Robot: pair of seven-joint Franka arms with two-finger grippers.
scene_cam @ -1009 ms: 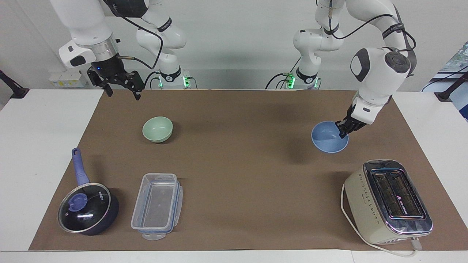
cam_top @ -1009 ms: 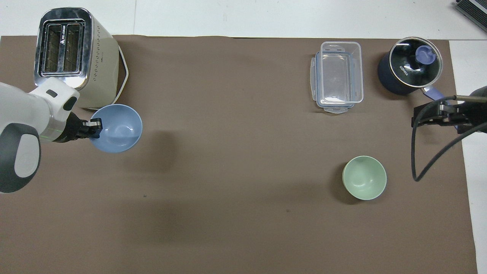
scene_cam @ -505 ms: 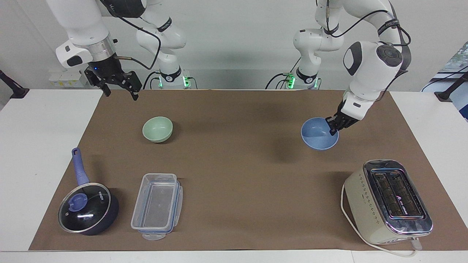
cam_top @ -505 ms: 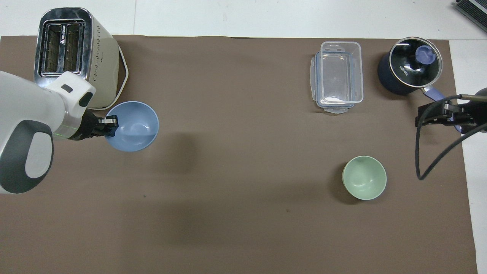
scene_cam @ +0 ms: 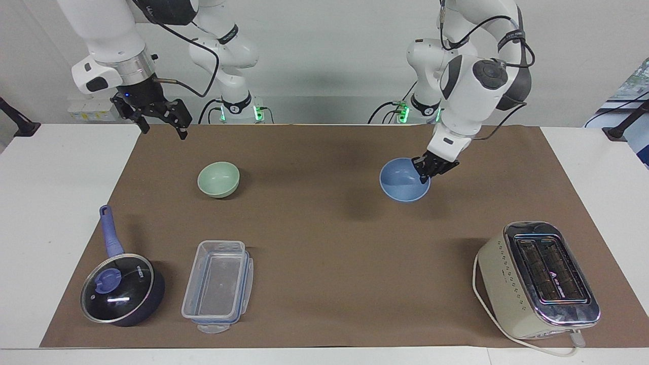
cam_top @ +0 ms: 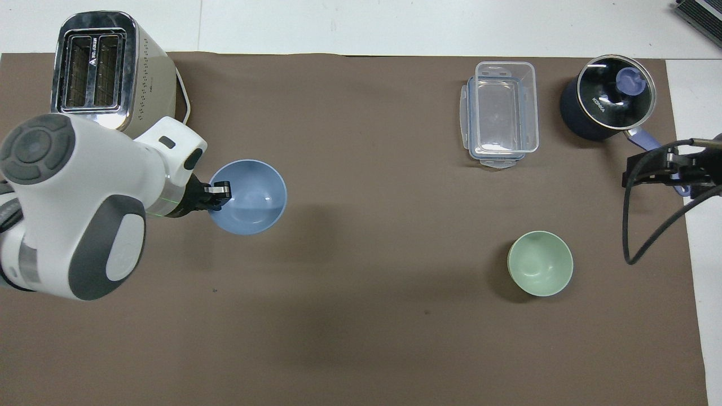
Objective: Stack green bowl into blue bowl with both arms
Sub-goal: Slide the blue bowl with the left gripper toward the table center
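The light blue bowl (scene_cam: 404, 181) hangs above the brown mat, held by its rim in my left gripper (scene_cam: 427, 171). It also shows in the overhead view (cam_top: 250, 197), with the left gripper (cam_top: 217, 192) shut on its rim. The pale green bowl (scene_cam: 218, 179) sits upright on the mat toward the right arm's end, also seen in the overhead view (cam_top: 540, 263). My right gripper (scene_cam: 161, 117) is open and raised over the mat's edge near the robots, apart from the green bowl; it shows at the overhead view's edge (cam_top: 660, 169).
A cream toaster (scene_cam: 538, 280) stands toward the left arm's end, far from the robots. A clear plastic container (scene_cam: 218, 285) and a dark lidded pot (scene_cam: 120, 290) with a blue handle stand toward the right arm's end, farther than the green bowl. The brown mat (scene_cam: 324, 243) covers the table.
My left gripper has carried the blue bowl toward the middle of the table, away from the toaster. My right gripper has stayed nearly still. The green bowl has not moved.
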